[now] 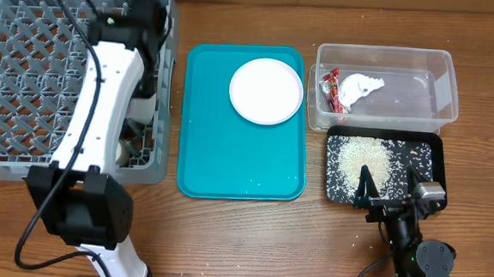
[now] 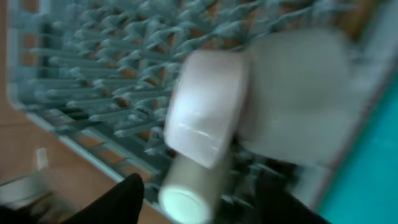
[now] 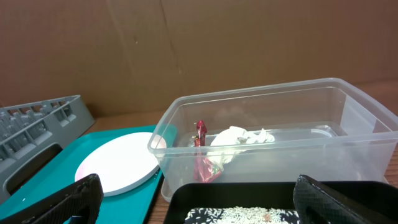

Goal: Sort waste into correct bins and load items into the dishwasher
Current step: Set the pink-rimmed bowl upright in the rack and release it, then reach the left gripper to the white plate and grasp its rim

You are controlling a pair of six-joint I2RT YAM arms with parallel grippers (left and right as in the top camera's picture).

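Overhead: grey plastic dish rack (image 1: 5,165) at left; teal serving tray (image 1: 221,145) at centre, round white plate (image 1: 266,91) on its upper right. Upper right, clear plastic tub (image 1: 443,90) holds red-and-white snack wrapper (image 1: 330,85) and crumpled white napkin (image 1: 359,89); below it, black rectangular tray (image 1: 422,158) holds rice-like grains (image 1: 361,163).

Motion blur smears pale dishes (image 2: 211,118) and grey rack (image 2: 93,68) at the left wrist; overhead, the left arm (image 1: 104,87) hides the rack's right side; black tray (image 3: 236,193) cropped at the right wrist view's lower edge.

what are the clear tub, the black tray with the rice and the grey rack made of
Clear tub: transparent, glossy plastic by the look; the wrapper and napkin show through its wall.
Black tray: likely thin plastic, fairly matte, with a moulded raised rim.
Grey rack: moulded plastic, dull finish, open lattice floor.
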